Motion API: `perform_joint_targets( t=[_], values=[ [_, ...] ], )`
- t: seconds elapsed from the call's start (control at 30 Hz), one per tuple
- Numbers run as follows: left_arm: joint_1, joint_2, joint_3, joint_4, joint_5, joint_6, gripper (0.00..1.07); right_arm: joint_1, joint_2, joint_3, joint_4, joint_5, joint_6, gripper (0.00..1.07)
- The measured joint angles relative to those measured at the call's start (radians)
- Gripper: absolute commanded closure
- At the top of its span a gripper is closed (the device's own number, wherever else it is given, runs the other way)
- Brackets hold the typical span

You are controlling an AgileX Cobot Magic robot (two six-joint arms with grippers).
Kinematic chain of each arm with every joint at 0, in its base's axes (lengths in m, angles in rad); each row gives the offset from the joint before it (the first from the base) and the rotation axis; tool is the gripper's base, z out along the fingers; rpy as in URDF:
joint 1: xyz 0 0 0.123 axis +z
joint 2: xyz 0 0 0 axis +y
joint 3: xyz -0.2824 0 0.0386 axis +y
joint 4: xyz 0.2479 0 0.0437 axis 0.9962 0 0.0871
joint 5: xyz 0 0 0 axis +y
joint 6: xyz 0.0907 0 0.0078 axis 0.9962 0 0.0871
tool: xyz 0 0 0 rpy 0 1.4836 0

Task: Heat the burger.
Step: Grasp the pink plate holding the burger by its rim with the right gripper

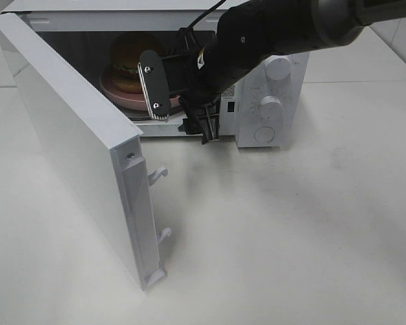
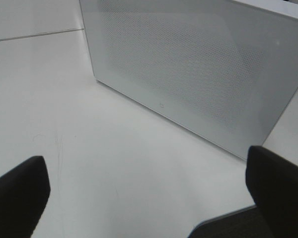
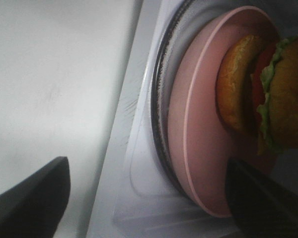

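The burger (image 1: 128, 57) sits on a round pink plate (image 1: 115, 95) inside the open microwave (image 1: 284, 40). In the right wrist view the burger (image 3: 283, 94) shows its golden bun, green lettuce and dark patty, resting on the pink plate (image 3: 203, 148) over the glass turntable (image 3: 159, 114). My right gripper (image 1: 183, 108) hangs at the oven's mouth just in front of the plate, open and holding nothing; it (image 3: 148, 168) straddles the plate's near rim. My left gripper (image 2: 145, 163) is open and empty, facing the outer side of the door (image 2: 188, 64); the exterior view does not show it.
The white microwave door (image 1: 74, 135) swings wide to the left, its latch hooks (image 1: 159, 174) pointing right. Two knobs (image 1: 271, 105) sit on the control panel behind the right arm. A white tabletop (image 1: 291, 237) spreads in front.
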Motion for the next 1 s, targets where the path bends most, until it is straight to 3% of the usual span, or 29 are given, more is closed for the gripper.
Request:
perform_joint_targets(
  t=[0.17, 0.43, 1.0],
  values=[
    [0.000, 0.000, 0.000, 0.000, 0.000, 0.000, 0.04, 0.000, 0.086, -0.102, -0.039, 0.001, 0.094, 0.27],
    [0.000, 0.000, 0.000, 0.000, 0.000, 0.000, 0.04, 0.000, 0.146, -0.170, -0.046, 0.020, 0.103, 0.29],
    [0.000, 0.000, 0.000, 0.000, 0.000, 0.000, 0.04, -0.006, 0.341, -0.439, -0.048, 0.164, 0.118, 0.31]
  ],
)
